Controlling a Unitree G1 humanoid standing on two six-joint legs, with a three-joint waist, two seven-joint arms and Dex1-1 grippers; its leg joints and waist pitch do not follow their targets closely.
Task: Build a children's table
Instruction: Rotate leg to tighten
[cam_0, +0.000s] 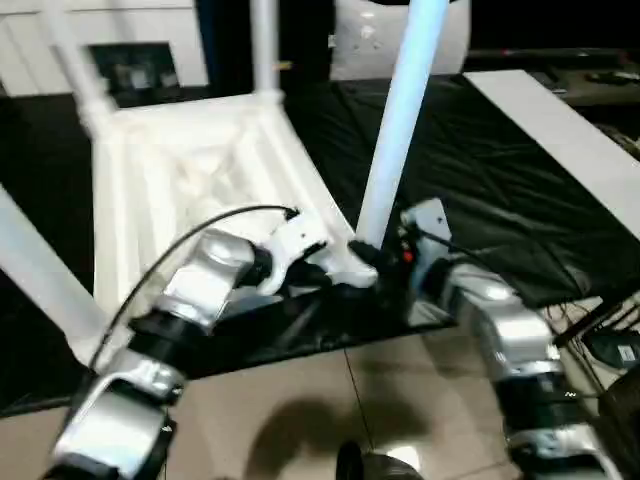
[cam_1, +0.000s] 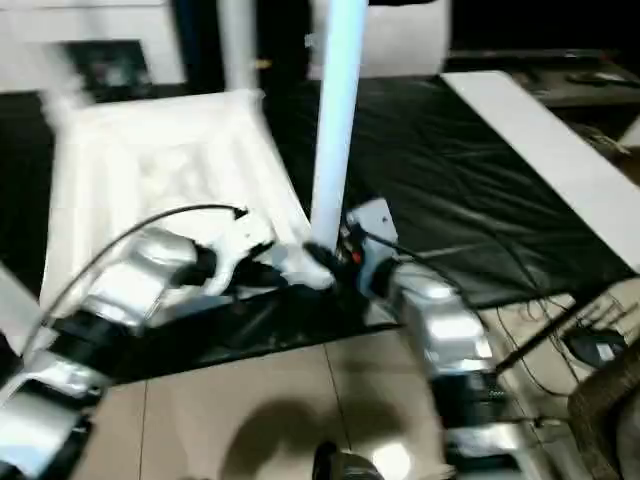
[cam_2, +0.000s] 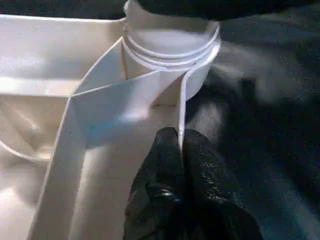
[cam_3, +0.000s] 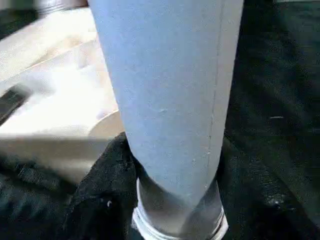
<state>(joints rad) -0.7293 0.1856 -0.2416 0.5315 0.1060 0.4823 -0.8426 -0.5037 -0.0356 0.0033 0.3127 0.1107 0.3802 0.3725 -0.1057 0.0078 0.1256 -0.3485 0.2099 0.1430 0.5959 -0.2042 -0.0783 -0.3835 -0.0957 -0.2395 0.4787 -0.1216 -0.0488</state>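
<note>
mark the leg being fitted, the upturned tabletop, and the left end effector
table leg (cam_0: 395, 130): left eye view, mid-shaft of the upright leg.
tabletop (cam_0: 160, 165): left eye view, ribbed underside.
left end effector (cam_2: 181, 145): left wrist view, tips of the closed black fingers on the tabletop's rim.

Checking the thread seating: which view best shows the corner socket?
The left wrist view: the threaded socket sits close and sharp. The eye views show it small between the grippers; the right wrist view shows mostly the leg.
</note>
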